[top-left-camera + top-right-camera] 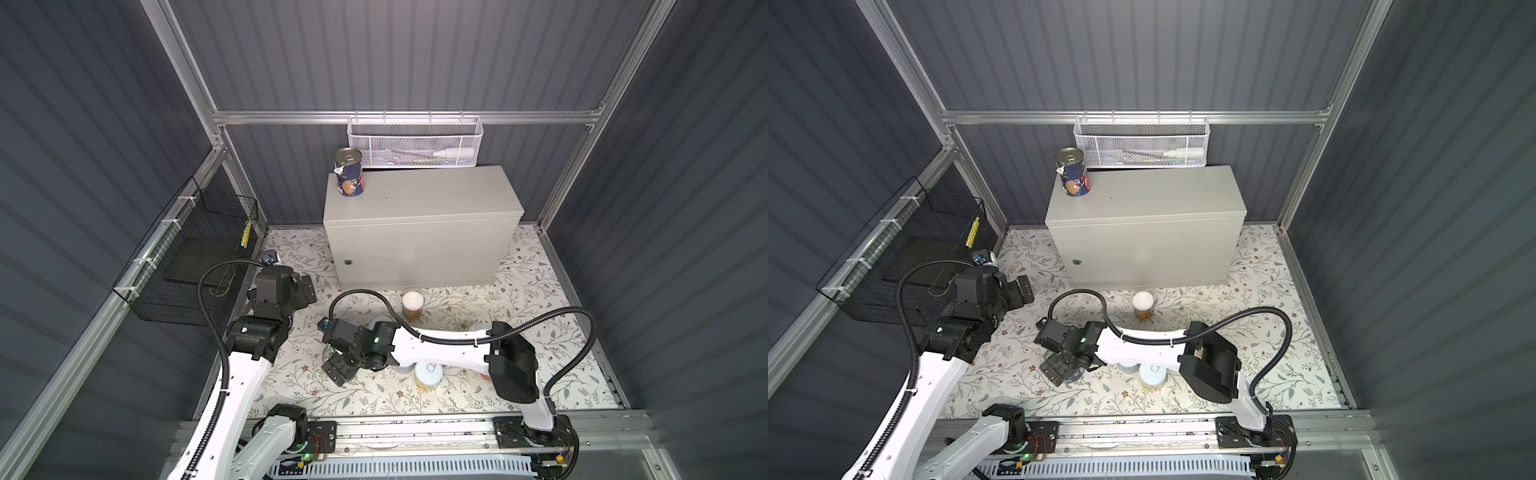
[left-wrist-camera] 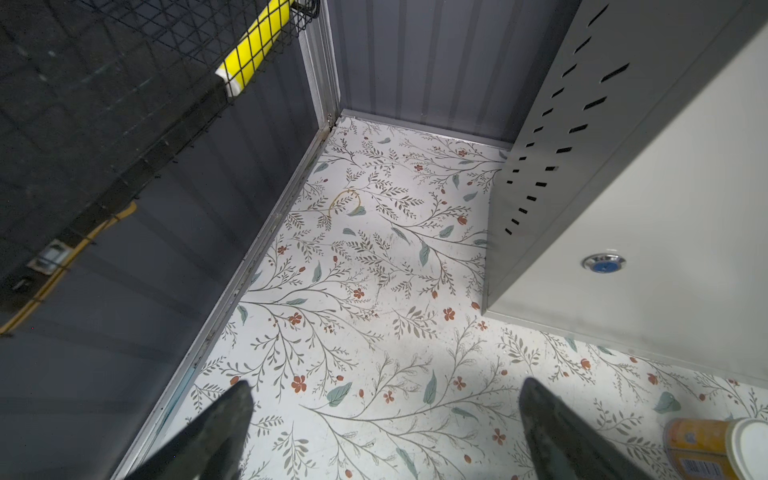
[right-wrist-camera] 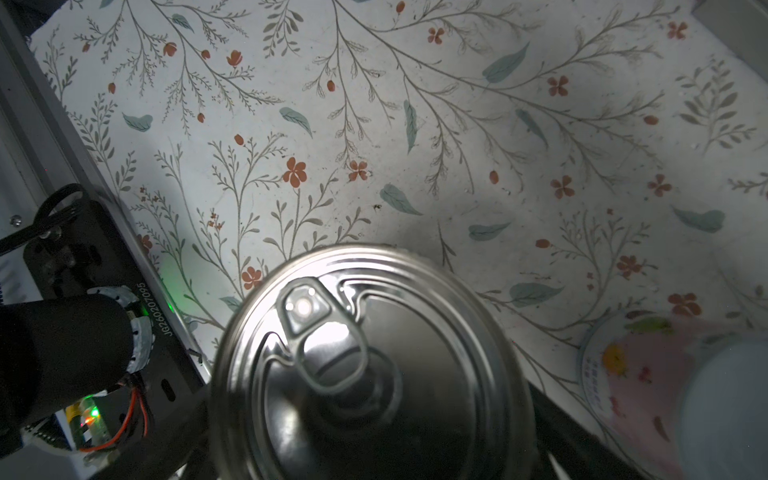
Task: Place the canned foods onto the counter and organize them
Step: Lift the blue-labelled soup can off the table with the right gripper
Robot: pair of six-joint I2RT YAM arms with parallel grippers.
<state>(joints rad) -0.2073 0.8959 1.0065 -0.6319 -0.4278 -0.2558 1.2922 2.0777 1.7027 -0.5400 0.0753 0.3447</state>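
While the L gripper (image 1: 305, 289) is hanging over the floral-print mat (image 1: 532, 291) off the front-left corner of the counter, a large beige-grey rectangular metal cabinet (image 1: 424, 199), its dark fingers (image 2: 224, 424) are standing wide apart w/ nothing betw. them.

R gripper (image 1: 338, 365) is sitting low over the mat's front-left part, right above a large silver-lidded can w/ pull-tab (image 3: 370, 365). In the R wrist view that lid is filling the space betw. the jaws, which are spread about as wide as they go, one each side. Can't tell if they're touching the can's wall; it is standing on the mat, so no lift showing. In a top view only a sliver of this can (image 1: 1074, 376) is peeking out from under the claw.

One dark-blue-labelled can w/ silver lid (image 1: 349, 172) is standing upright on the counter top, at its back-left corner, just below the white mesh basket (image 1: 413, 143).

On the mat:
- orange-labelled white-lidded can (image 1: 412, 305) is standing just in front of the counter, apart from it.
- yellowish white-lidded can (image 1: 428, 374) is sitting next to the R arm's white forearm.
- pink-labelled can (image 3: 648, 374) is showing blurred at the wrist view's edge.

Black wire basket (image 1: 187, 257) is hanging on the left wall.
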